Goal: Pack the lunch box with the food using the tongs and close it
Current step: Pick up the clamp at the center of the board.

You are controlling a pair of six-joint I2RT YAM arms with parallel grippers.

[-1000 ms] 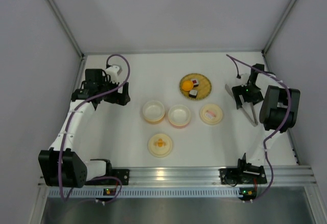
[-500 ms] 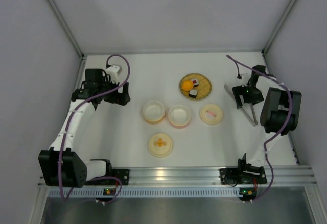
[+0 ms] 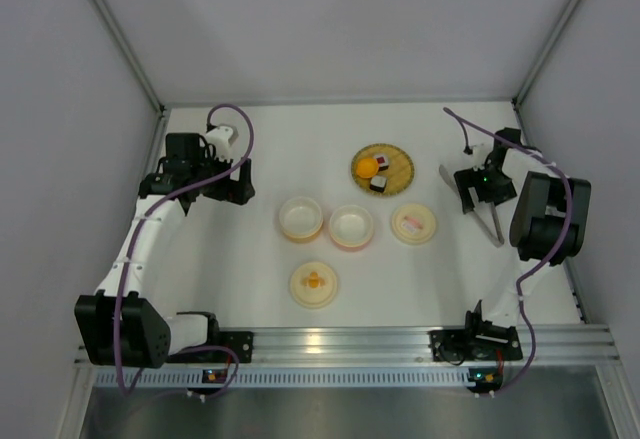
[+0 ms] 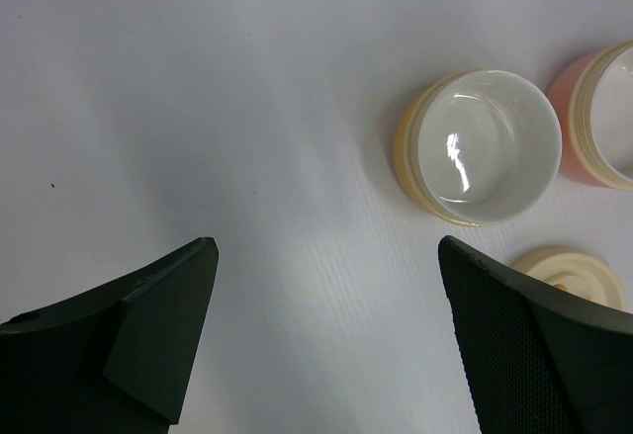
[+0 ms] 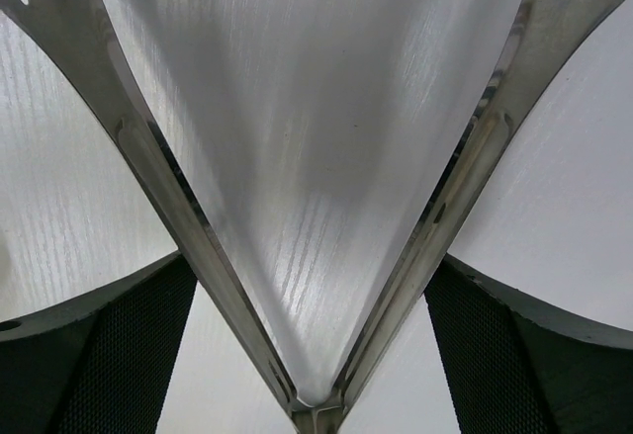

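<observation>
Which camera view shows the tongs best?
Right wrist: the tongs fill the frame as a wide V between the fingers of the right claw, slotted tips visible. Top external shows them only as a small silver sliver beside the right arm. Left wrist shows none of them.

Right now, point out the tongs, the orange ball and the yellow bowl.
tongs (image 5: 163, 182): right wrist view, on one metal arm.
orange ball (image 3: 367, 167): top view, on its centre.
yellow bowl (image 4: 485, 147): left wrist view, on its white inside.

Overhead looks down; right wrist hugs tongs.
</observation>
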